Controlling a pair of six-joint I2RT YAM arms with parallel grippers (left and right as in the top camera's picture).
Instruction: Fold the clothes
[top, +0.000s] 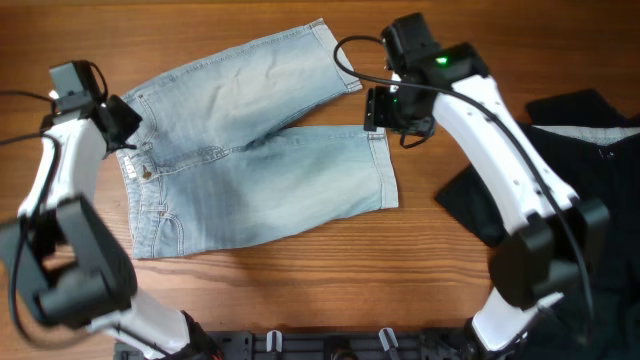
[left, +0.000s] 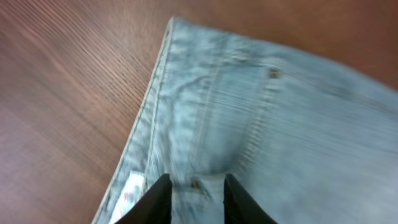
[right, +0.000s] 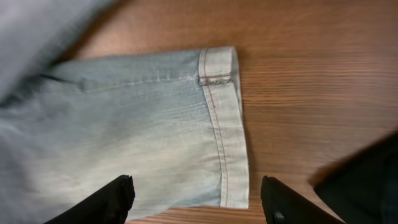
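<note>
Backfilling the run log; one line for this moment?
shorts flat, unfolded | left claw at waistband, grip unclear | right claw open over cuffed hem | black garment apart, untouched

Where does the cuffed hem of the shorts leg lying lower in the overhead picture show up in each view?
Overhead: cuffed hem right of centre, just below the right tool.
Left wrist: not in it; only the waistband end shows.
Right wrist: the hem runs top to bottom at centre.
Shared landmark: the black garment, right of the hem overhead, in the right wrist view's lower-right corner.
</note>
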